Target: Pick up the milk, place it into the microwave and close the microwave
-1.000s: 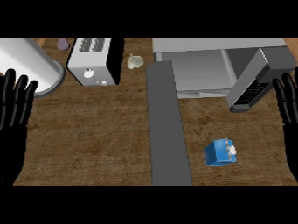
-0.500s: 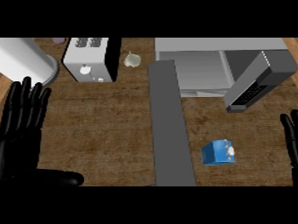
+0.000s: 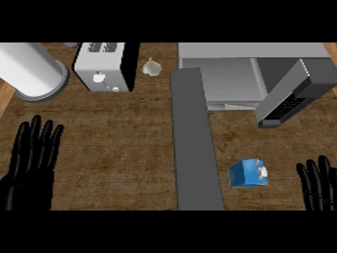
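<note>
The milk [image 3: 248,173], a small blue carton with a white patch on its right side, stood on the brown table [image 3: 127,123] in the lower right part of the frame, outside the microwave [image 3: 222,79] and well below it. The microwave filled the upper right of the frame, its pale grey cavity open to view, with a dark control panel [image 3: 293,96] carrying small buttons angled along its right side. A long grey slab [image 3: 196,143], which looked like the microwave's swung-out door seen edge-on, ran from the cavity's left front corner straight down to the lower edge; the milk sat just beside its right edge, apart from it. The right robot hand [image 3: 322,187] showed in the lower right corner, released, with straight fingers pointing up, grasping nothing, and a strip of bare table lay between it and the milk. The left robot hand [image 3: 31,165] rested at the lower left, likewise released, with fingers straight and spread and nothing in it. Along the top, a white toaster [image 3: 102,71] stood left of centre, a large white cylinder [image 3: 21,69] lay in the upper left corner, and a small pale object [image 3: 151,67] sat between the toaster and the microwave.
</note>
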